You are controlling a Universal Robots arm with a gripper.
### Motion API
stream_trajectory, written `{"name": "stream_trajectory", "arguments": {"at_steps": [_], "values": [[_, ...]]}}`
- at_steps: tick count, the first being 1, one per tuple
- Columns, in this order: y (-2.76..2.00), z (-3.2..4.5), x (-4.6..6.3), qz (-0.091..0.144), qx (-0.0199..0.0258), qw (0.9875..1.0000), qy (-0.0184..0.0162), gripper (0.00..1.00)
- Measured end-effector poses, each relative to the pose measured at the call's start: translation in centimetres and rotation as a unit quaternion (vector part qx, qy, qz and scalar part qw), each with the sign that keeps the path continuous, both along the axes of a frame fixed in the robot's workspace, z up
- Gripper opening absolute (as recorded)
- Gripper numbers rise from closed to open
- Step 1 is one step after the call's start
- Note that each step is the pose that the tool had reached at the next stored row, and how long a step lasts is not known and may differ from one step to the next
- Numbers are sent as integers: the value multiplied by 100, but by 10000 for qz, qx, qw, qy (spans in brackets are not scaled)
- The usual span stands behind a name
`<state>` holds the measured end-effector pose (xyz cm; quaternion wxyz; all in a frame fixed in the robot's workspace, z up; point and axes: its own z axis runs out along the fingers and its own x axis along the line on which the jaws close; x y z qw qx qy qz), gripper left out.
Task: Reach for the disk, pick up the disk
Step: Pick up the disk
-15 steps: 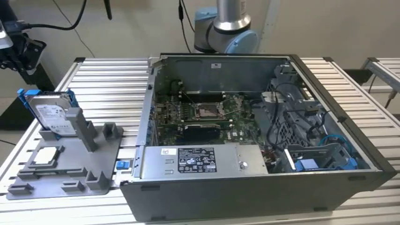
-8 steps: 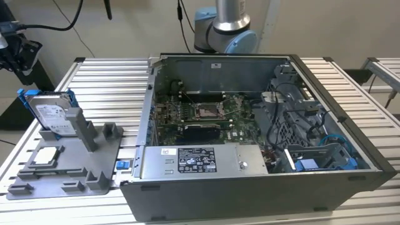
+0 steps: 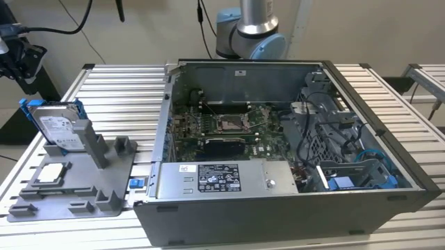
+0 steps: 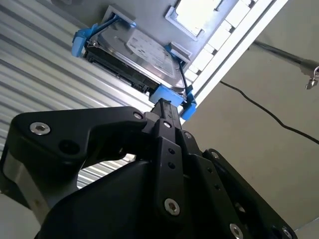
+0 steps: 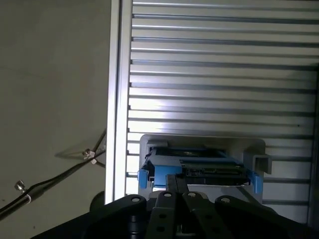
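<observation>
The disk [image 3: 54,124] is a silver-grey hard drive with a white label and a blue frame. It stands on edge in a slot of the grey holder [image 3: 76,182] at the exterior view's left. My black gripper [image 3: 20,62] hangs above it and a little further to that view's left, apart from it. In both wrist views the black fingers [image 4: 164,112] come together at one tip and hold nothing. The tip points at the disk's [image 4: 137,50] blue-framed end [image 5: 199,167], with a gap between them.
An open computer case [image 3: 292,156] takes up the middle of the slatted aluminium table [image 3: 118,88]. A small square silver chip [image 3: 52,173] lies on the grey holder in front of the disk. Cables [image 5: 60,174] run over the floor beyond the table's edge.
</observation>
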<state>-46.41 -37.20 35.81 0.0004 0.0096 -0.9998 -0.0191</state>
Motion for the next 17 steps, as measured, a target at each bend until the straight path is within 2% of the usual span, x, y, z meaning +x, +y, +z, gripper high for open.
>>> {"name": "stream_trajectory", "arguments": {"at_steps": [7,12,17], "values": [[0,0,-1,36,0,10000,0,0],[0,0,-1,290,0,9996,0,0],[0,0,-1,579,0,9983,0,0]]}}
